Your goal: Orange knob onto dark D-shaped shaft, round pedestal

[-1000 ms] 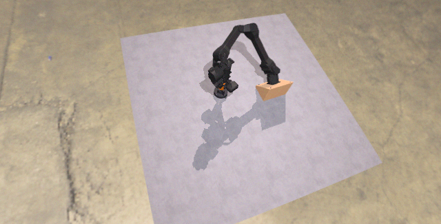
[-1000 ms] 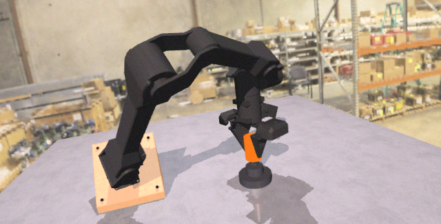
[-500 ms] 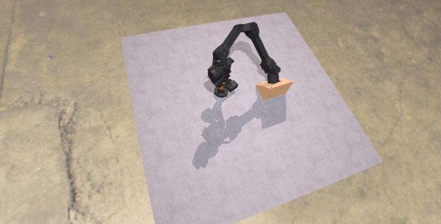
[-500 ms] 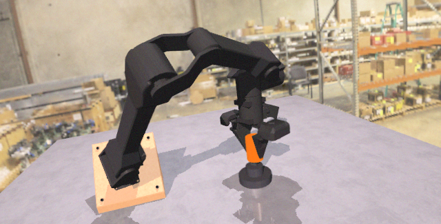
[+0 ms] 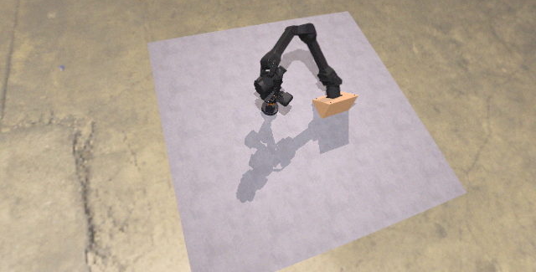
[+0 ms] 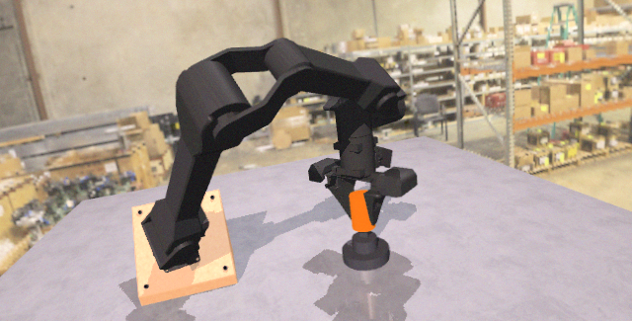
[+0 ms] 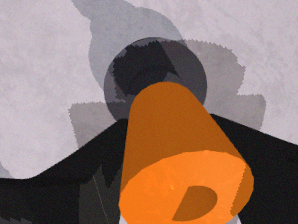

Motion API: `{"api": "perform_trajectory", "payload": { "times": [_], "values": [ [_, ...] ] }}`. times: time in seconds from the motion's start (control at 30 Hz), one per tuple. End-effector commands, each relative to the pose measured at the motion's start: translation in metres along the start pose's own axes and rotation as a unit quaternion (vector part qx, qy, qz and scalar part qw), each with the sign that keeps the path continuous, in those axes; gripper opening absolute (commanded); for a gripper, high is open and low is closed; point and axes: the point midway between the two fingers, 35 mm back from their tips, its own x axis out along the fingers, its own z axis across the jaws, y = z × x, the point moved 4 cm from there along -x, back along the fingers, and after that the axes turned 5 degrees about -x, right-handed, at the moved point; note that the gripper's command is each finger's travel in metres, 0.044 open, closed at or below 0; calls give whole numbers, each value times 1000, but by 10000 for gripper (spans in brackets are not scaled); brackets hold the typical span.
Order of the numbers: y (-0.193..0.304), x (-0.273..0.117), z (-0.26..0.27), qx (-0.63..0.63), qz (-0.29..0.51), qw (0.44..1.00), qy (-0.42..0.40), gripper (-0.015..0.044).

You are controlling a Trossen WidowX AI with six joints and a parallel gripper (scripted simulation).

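The orange knob (image 6: 361,211) (image 7: 165,125) is held upright, slightly tilted, between the fingers of my gripper (image 6: 362,209), which is shut on it. In the wrist view its near end shows a D-shaped hole. The round dark pedestal (image 6: 350,258) (image 7: 192,95) stands on the table below the knob. The dark shaft (image 6: 364,243) rises from its middle, right under the knob's lower end. The shaft's top is hidden by the knob, so I cannot tell whether they touch. In the top view the knob is mostly hidden, with the pedestal (image 5: 270,112) below the gripper.
The arm's wooden base block (image 5: 340,106) (image 6: 185,288) stands to one side of the pedestal on the grey table top (image 5: 218,205) (image 6: 474,252). The arm arches over from it. Shadows of the arm lie across the table around the pedestal. Warehouse shelves stand in the background.
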Motion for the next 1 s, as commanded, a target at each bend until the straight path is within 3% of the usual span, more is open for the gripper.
{"api": "perform_trajectory", "payload": {
  "times": [0.0,0.63,0.97],
  "values": [
    [1,0,3,-8,-2,1000,2,0],
    [1,-1,1,-8,-2,1000,2,0],
    [-1,-2,-1,-112,-1,994,2,0]
  ]
}}
